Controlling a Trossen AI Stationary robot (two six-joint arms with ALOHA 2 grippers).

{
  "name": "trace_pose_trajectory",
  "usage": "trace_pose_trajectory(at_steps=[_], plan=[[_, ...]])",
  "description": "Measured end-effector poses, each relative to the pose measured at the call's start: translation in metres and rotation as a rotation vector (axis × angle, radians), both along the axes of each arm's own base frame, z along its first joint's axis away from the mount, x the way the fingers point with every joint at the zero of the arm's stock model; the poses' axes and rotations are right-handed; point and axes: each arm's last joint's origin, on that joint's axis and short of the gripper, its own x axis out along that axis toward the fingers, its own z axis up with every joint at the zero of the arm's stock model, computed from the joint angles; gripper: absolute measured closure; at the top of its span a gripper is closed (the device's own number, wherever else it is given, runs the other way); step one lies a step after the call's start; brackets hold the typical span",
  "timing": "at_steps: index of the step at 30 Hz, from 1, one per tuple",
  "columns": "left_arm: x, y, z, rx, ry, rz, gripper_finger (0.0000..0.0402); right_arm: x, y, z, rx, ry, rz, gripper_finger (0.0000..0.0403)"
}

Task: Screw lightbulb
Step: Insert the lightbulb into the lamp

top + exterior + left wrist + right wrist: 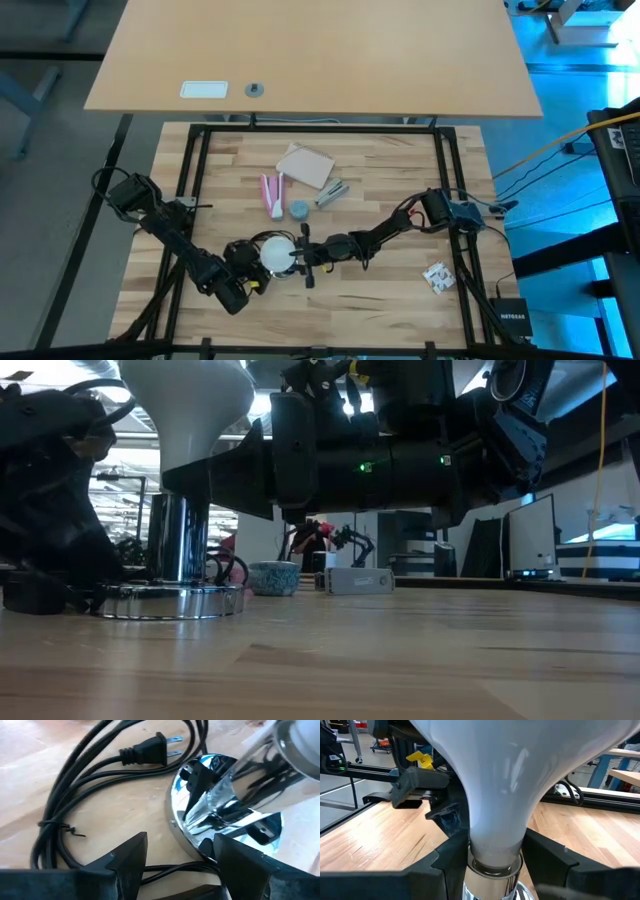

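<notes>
On the pale wooden desk, a shiny chrome round lamp base carries the upright white dome-shaped lightbulb. The right tool clamps its neck; the left tool sits spread apart beside the base.

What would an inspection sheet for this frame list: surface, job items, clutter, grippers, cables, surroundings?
Surface: butcher-block table inside a black frame.
Job items: lightbulb stands upright, its neck in the lamp socket on a chrome base.
Clutter: light-blue cap, pink item, tan pad, grey tool, crumpled wrapper.
Grippers: right gripper closed around the bulb's neck; left gripper open at the base's edge.
Cables: black cord with plug bundled on the table beside the base.
Surroundings: second desk beyond the table; monitor behind; no person seen.
</notes>
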Motion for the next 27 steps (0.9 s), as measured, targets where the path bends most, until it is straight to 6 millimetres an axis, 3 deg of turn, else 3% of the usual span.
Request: trace_pose_trajectory(at_steps=[15, 27], plan=[[0.0022, -0.0035, 0.0004, -0.05, 0.005, -0.026, 0.018, 0.0, 0.0, 0.0, 0.0, 0.0, -0.001, 0.0217], [-0.002, 0.0025, 0.0, 0.026, -0.001, 0.021, 0.018, 0.0, -0.0001, -0.0001, -0.001, 0.001, -0.002, 0.0217]])
